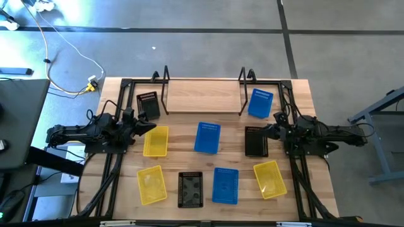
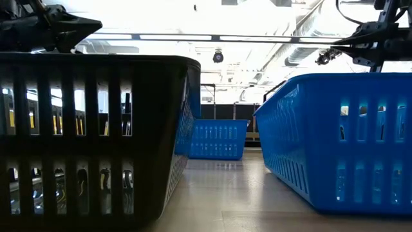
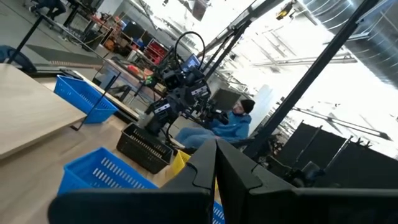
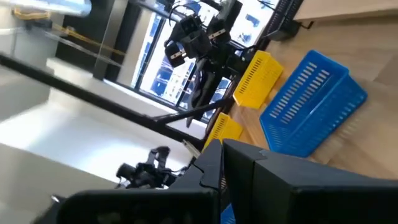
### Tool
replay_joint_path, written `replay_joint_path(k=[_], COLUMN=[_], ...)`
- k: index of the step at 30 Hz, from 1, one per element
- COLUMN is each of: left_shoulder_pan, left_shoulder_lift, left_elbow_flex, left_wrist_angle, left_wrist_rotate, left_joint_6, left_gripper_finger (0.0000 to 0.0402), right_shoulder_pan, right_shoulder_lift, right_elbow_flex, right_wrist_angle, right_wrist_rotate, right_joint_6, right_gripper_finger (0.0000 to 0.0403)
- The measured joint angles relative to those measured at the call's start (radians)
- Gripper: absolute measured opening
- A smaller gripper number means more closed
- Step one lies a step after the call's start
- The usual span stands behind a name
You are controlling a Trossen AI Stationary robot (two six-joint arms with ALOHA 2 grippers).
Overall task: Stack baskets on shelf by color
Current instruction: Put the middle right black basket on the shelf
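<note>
Several baskets lie scattered on the table, each resting on its base. Three are yellow [image 1: 156,140], [image 1: 151,185], [image 1: 270,178], three blue [image 1: 207,137], [image 1: 225,185], [image 1: 260,103] and three black [image 1: 147,104], [image 1: 255,140], [image 1: 190,189]. The shelf [image 1: 202,94], a light plank between black wire end frames, stands at the far middle with nothing on it. My left gripper [image 1: 151,126] hovers shut at the table's left, above the yellow basket there. My right gripper [image 1: 265,130] hovers shut at the right, above a black basket. Both hold nothing.
Black arm frames [image 1: 107,183] and cables run along both side edges of the table. A person in a blue jacket [image 3: 233,121] sits beyond the table. In the low view a black basket [image 2: 96,135] and a blue one [image 2: 341,142] stand close to the near edge.
</note>
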Motion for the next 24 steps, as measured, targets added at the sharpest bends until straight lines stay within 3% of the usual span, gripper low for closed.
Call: replay_joint_path(k=[5, 12, 18, 24], left_shoulder_pan=[0.000, 0.000, 0.000, 0.000], left_shoulder_lift=[0.000, 0.000, 0.000, 0.000], left_elbow_flex=[0.000, 0.000, 0.000, 0.000], left_wrist_angle=[0.000, 0.000, 0.000, -0.001], left_wrist_rotate=[0.000, 0.000, 0.000, 0.000], left_joint_6=[0.002, -0.003, -0.006, 0.004], left_gripper_finger=[0.0001, 0.0001, 0.0001, 0.0001], right_shoulder_pan=[0.000, 0.000, 0.000, 0.000], right_shoulder_lift=[0.000, 0.000, 0.009, 0.091], right_elbow_flex=[0.000, 0.000, 0.023, 0.139], right_wrist_angle=[0.023, 0.186, 0.206, 0.199], right_wrist_rotate=[0.002, 0.002, 0.001, -0.002], right_joint_6=[0.009, -0.037, -0.054, -0.154], right_gripper_finger=[0.0000, 0.0007, 0.0056, 0.0092])
